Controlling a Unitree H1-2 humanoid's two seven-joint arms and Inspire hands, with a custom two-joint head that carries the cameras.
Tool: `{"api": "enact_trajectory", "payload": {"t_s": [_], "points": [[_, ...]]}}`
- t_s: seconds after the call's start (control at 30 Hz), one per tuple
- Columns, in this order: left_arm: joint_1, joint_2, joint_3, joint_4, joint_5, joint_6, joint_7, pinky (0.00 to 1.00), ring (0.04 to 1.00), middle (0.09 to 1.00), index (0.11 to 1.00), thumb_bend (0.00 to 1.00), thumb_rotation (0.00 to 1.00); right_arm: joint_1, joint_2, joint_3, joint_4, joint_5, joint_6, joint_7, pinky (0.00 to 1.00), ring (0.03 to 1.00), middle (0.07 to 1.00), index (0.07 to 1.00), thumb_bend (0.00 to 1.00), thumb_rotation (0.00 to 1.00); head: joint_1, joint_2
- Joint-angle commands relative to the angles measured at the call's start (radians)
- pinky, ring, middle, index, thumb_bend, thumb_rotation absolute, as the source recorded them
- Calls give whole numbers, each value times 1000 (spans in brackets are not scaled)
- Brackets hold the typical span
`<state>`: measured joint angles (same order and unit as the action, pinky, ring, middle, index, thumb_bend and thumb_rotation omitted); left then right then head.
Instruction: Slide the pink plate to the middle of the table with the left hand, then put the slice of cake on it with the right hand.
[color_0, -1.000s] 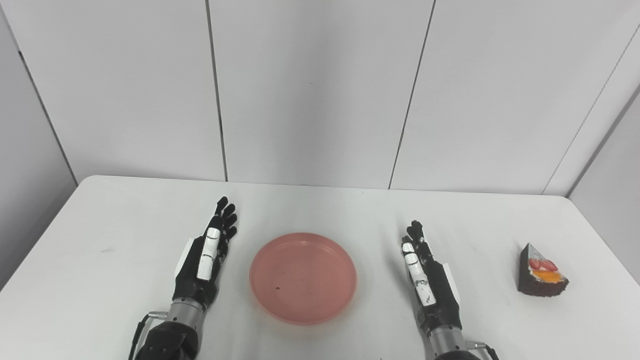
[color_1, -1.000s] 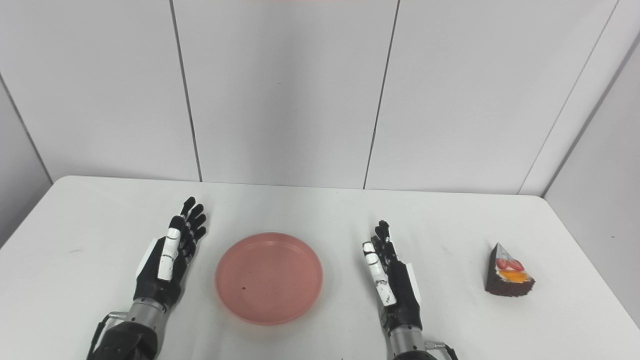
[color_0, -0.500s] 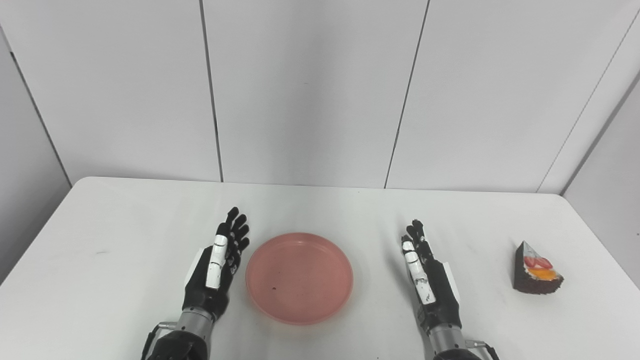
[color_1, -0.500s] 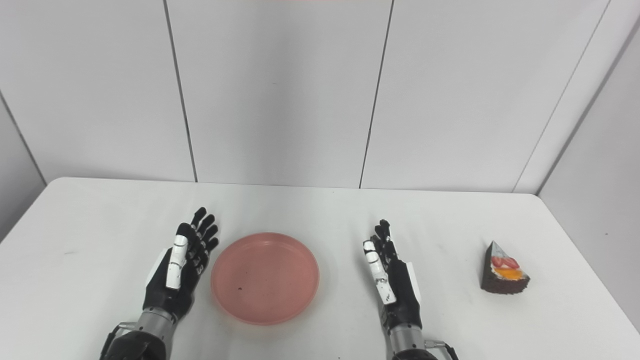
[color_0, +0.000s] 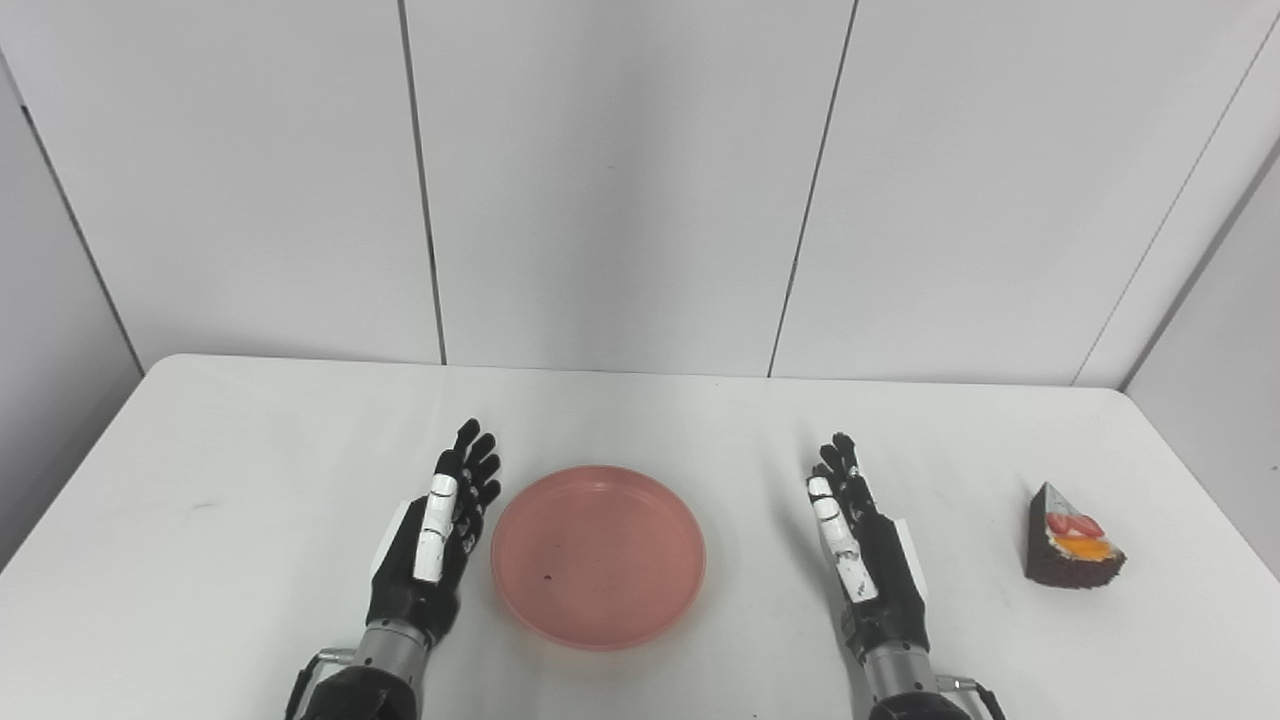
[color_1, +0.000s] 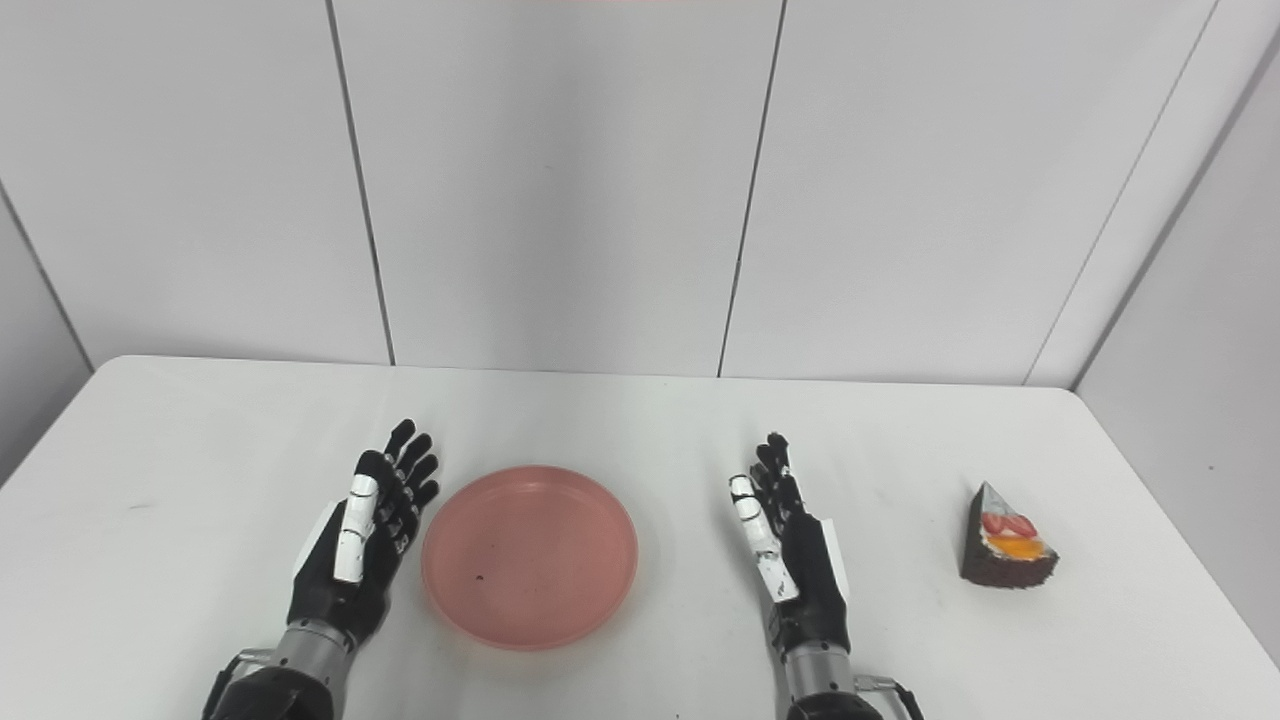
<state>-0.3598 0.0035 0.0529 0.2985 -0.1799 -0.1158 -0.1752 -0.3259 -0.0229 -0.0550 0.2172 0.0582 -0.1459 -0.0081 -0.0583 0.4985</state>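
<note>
A pink plate (color_0: 597, 556) lies flat near the middle of the white table (color_0: 250, 450), towards its front edge. My left hand (color_0: 432, 535) is open, edge-on to the table, right beside the plate's left rim; I cannot tell if it touches. My right hand (color_0: 863, 555) is open and empty, right of the plate and apart from it. A dark slice of cake (color_0: 1072, 551) with strawberry and orange on top stands at the far right, well away from my right hand.
White wall panels (color_0: 620, 180) stand behind the table's far edge. The table's right edge runs close to the cake.
My left hand moved right, up next to the plate's left rim. My right hand moved slightly forward. The camera shifted a little, so the whole scene slid left.
</note>
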Motion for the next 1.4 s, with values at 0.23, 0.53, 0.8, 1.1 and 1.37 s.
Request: {"api": "enact_trajectory", "payload": {"t_s": [0.23, 0.53, 0.8, 1.1, 1.37], "points": [[30, 78, 12, 72, -38, -41, -69, 1000, 1000, 1000, 1000, 695, 1000, -79, -85, 34, -66, -139, -2, -8, 941, 945, 943, 950, 631, 709, -307, -19], [-16, 110, 67, 203, -113, -112, -123, 1000, 1000, 1000, 1000, 685, 1000, -119, -196, 8, -170, -306, 150, -51, 832, 873, 883, 896, 668, 685, -406, -17], [-26, 125, 81, 216, -137, -104, -133, 1000, 1000, 1000, 1000, 673, 1000, -120, -229, 5, -222, -379, 272, -46, 834, 887, 896, 903, 688, 541, -418, -11], [-27, 127, 74, 212, -126, -101, -128, 1000, 1000, 1000, 1000, 670, 1000, -126, -292, 39, -246, -642, 465, -91, 792, 904, 901, 892, 738, 491, -418, -18], [-31, 127, 72, 218, -128, -100, -131, 1000, 1000, 1000, 1000, 670, 1000, -129, -355, 50, -284, -823, 610, -65, 871, 903, 890, 887, 739, 434, -418, -19]]}}
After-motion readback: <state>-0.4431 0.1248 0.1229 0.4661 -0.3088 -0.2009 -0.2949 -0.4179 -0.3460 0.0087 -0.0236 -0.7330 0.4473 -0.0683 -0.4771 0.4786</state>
